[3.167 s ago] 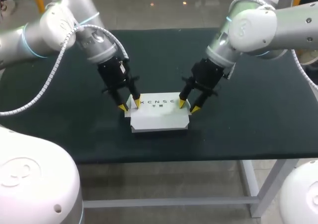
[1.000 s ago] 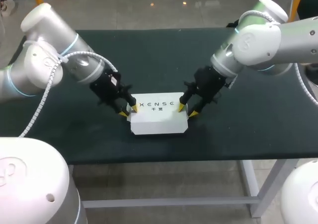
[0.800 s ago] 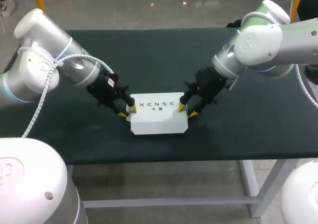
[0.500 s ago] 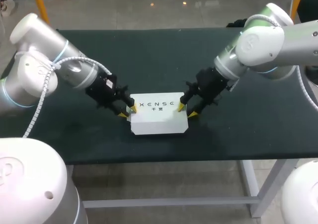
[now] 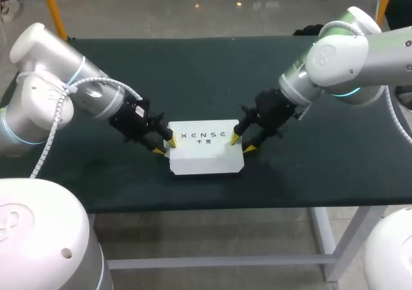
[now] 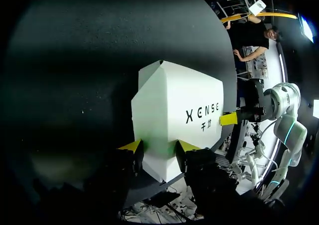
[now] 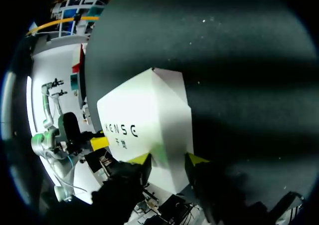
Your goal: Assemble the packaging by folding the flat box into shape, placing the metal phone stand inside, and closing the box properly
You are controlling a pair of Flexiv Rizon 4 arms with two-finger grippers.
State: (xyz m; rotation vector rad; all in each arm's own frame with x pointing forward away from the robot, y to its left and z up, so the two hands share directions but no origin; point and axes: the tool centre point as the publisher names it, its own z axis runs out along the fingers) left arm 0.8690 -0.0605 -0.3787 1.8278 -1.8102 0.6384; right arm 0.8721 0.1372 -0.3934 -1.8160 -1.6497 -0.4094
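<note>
Here, the white box (image 5: 206, 150) lay closed near the middle of the dark table (image 5: 322, 168), a little toward the near edge. Its printed top face was turned up. The two near corners of the box were cut at an angle.

The left arm (image 5: 58, 97) came in low from the left side, with its black wrist tilted down toward the box. The left gripper (image 5: 164, 145) was at the left end of the box. One yellow tip sat at the middle of the top face's left edge and the other was just beside the left end, closer to the table. In the left wrist view the end of the box ran in between the two fingers and filled the gap. Both tips lay against the white card, one from each side, so this gripper was clamped on the box's end. Past the far end of the box, one yellow fingertip (image 6: 228, 118) of the other arm touched the card.

The right arm (image 5: 347, 52) came in from the right side in a mirrored pose. The right gripper (image 5: 242, 143) was at the right end of the box. In the right wrist view the box's end again filled the space between the fingers, with both tips against it, so this gripper was also clamped on the box.
</note>
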